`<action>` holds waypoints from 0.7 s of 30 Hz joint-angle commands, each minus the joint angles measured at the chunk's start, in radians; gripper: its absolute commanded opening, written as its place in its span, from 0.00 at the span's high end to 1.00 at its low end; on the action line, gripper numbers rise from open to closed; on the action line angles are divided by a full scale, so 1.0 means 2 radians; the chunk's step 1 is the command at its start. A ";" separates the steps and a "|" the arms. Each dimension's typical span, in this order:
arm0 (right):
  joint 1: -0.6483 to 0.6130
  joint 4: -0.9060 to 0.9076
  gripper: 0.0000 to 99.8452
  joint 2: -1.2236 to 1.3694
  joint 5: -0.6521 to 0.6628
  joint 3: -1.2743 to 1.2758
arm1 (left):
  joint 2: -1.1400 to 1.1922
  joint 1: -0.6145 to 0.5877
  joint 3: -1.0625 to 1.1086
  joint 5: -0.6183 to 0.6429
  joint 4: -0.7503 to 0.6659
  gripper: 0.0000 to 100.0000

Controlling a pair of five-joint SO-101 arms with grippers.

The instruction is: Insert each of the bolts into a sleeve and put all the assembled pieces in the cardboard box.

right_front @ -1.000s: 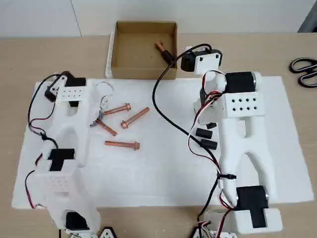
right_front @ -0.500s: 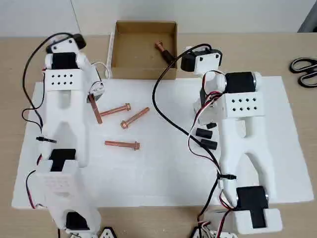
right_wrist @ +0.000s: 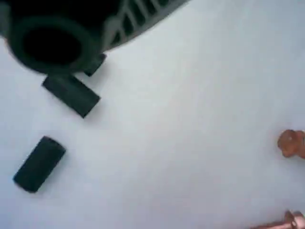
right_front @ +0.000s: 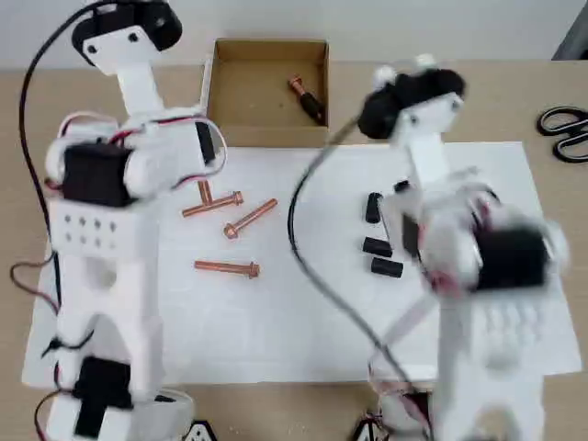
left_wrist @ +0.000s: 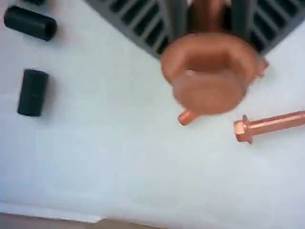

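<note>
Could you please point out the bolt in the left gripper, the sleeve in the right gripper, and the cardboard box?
held bolt [left_wrist: 207, 78], left wrist view, on its flanged head.
held sleeve [right_wrist: 47, 66], right wrist view, on the rim of its open end.
cardboard box [right_front: 262, 135], high view, on its near wall.

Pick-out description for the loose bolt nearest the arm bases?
On the white foam sheet, three copper bolts lie loose. The target bolt lies level and alone nearest the arm bases; the other two slant, closer to the cardboard box.
</note>
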 commanded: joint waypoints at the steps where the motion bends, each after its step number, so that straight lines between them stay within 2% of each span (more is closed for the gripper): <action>1: 0.004 0.000 1.00 -0.087 0.005 0.044 | -0.051 0.010 0.040 -0.007 0.008 0.99; 6: 0.003 -0.023 1.00 -0.135 0.004 0.174 | -0.081 0.012 0.100 -0.005 -0.034 0.99; 10: 0.002 -0.086 1.00 -0.165 0.000 0.254 | -0.105 0.013 0.132 0.008 -0.066 0.99; 16: -0.001 -0.211 1.00 -0.250 -0.067 0.379 | -0.132 0.013 0.165 0.024 -0.088 0.99; 21: -0.042 -0.277 1.00 -0.326 -0.069 0.518 | -0.145 0.013 0.195 0.024 -0.121 0.99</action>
